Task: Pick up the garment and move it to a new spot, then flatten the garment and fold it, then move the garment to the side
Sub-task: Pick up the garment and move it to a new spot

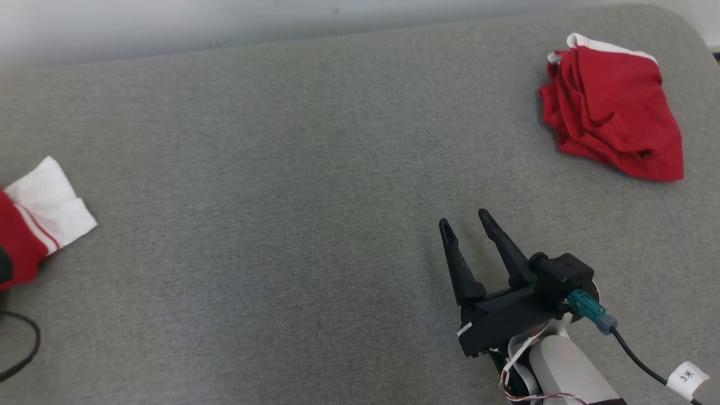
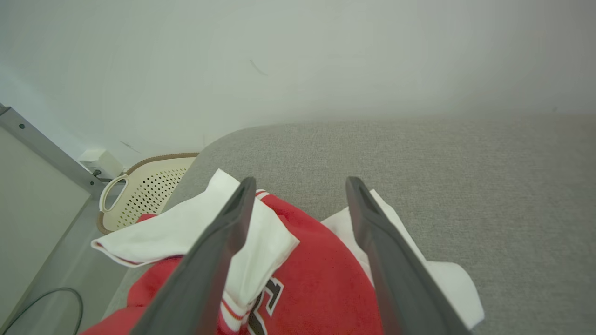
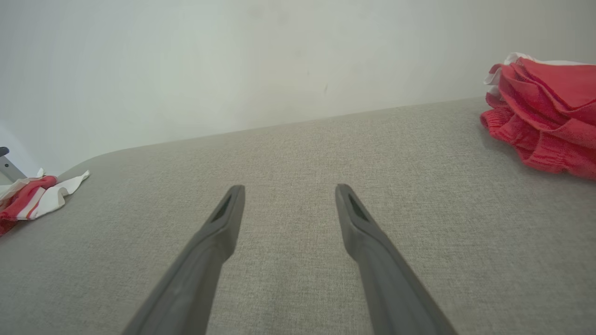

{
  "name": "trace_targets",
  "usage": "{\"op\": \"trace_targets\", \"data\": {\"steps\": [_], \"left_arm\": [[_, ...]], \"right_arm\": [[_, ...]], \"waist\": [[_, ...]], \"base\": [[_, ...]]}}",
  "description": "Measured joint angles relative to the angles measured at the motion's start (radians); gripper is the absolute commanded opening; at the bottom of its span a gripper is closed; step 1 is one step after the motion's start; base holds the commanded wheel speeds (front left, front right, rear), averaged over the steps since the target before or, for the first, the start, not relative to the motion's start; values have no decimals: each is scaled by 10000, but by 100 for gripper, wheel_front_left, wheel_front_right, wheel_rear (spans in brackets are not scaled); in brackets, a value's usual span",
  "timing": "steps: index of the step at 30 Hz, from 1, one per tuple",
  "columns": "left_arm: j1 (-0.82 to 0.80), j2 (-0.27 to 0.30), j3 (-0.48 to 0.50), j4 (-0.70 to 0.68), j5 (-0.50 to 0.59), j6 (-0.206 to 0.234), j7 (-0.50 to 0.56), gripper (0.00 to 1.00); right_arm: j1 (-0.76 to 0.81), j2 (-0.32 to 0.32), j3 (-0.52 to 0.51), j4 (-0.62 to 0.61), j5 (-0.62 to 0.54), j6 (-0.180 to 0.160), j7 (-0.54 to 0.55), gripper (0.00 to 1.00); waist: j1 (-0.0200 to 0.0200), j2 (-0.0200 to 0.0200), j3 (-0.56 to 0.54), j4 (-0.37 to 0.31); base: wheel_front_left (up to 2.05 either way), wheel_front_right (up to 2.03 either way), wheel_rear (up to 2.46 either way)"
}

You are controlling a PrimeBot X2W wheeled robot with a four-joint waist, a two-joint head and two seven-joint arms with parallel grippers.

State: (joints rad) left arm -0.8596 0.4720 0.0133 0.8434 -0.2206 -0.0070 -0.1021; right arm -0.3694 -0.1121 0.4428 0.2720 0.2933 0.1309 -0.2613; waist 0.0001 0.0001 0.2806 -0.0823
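I am holding my left claw (image 2: 301, 182) released, its two long dark fingers spread wide over the red-and-white garment (image 2: 321, 284), with nothing between them. The garment is lying rumpled at the left edge of the grey woven pad (image 1: 281, 169): soft red knit with black lettering, and white sleeves with thin red stripes folding over it. My right claw (image 1: 464, 219) is hovering equally released above the pad's near right part, tapered tips pointing across bare cloth. A crumpled red bundle (image 1: 613, 112) with a white trim is sitting at the pad's far right corner. Between the two heaps the pad is stretching flat. A perforated cream basket (image 2: 144, 190) is standing beyond the pad's rounded left corner.
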Motion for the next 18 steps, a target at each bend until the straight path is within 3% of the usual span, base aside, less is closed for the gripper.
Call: {"op": "trace_targets", "data": {"steps": [18], "left_arm": [[-872, 518, -290, 2926, -178, -194, 1507, 100]], "right_arm": [[-239, -73, -81, -105, 23, 0, -29, 100]], "waist": [[-1, 0, 843, -605]], "base": [[0, 0, 0]]}}
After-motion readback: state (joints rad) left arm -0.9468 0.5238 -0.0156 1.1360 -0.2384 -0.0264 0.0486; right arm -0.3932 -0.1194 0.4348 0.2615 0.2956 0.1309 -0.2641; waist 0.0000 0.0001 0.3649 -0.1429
